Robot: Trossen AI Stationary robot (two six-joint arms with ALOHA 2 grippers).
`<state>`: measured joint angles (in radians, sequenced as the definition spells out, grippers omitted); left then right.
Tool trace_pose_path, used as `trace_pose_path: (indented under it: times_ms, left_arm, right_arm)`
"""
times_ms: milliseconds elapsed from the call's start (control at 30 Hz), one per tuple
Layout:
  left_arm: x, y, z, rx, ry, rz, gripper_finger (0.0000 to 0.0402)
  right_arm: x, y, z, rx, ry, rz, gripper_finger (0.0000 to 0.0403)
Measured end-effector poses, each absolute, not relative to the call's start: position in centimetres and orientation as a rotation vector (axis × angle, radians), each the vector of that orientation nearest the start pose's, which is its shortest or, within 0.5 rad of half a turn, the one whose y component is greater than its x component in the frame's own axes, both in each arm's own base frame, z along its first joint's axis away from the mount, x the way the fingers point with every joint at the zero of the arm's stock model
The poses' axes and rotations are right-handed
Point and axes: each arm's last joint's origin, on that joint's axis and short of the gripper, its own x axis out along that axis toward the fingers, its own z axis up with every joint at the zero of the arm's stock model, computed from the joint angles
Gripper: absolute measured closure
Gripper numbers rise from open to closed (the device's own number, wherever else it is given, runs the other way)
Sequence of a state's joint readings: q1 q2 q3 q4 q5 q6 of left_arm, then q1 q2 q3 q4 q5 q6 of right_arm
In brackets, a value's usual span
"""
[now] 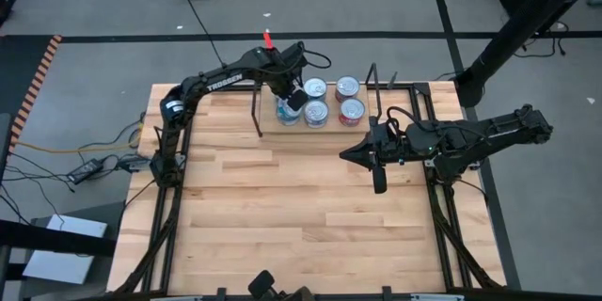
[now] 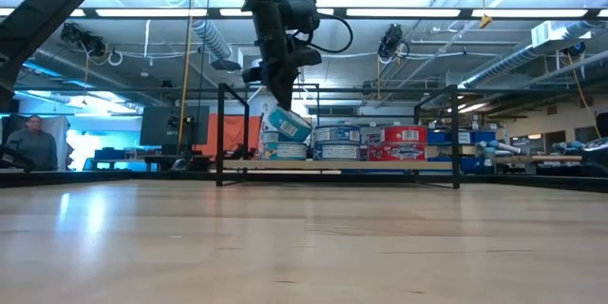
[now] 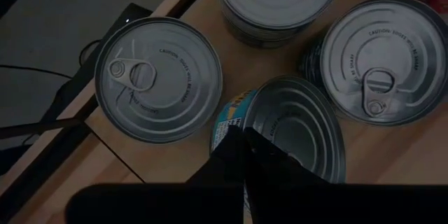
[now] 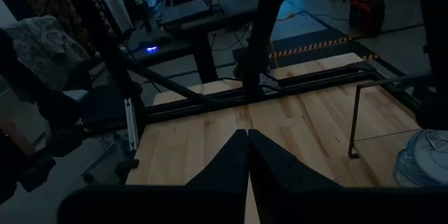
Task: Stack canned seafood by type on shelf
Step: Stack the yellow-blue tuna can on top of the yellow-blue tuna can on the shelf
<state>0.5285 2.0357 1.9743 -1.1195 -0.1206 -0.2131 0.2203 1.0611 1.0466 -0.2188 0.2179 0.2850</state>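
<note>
Silver-lidded tins sit grouped at the back of the wooden counter, on the shelf between black wire uprights. Blue-labelled ones stand left and middle, red ones on the right. The left fingers pinch a teal tin, tilted, above the left stack; the left wrist view shows them clamped on its rim. The right fingers are pressed together, holding nothing, over the counter's right side, apart from the tins.
</note>
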Motion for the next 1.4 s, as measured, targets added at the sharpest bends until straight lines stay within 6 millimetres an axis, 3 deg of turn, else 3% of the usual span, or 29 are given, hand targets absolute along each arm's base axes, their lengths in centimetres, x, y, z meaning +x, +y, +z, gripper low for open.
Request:
trace_pose_path:
  times_ms: [567, 1033, 1400]
  left_arm:
    - [36.5, 21.7, 29.5, -0.420, 1.105, 0.696, 0.0401]
    - [37.1, 21.8, 28.1, -0.403, 1.154, 0.684, 0.0401]
    - [37.0, 21.8, 28.1, -0.342, 1.175, 0.676, 0.0369]
  right_arm:
    - [22.6, 4.4, 36.8, 0.227, 0.226, -0.029, 0.0380]
    - [22.6, 4.4, 36.8, 0.218, 0.225, -0.028, 0.0380]
    - [22.6, 4.4, 36.8, 0.215, 0.224, -0.028, 0.0380]
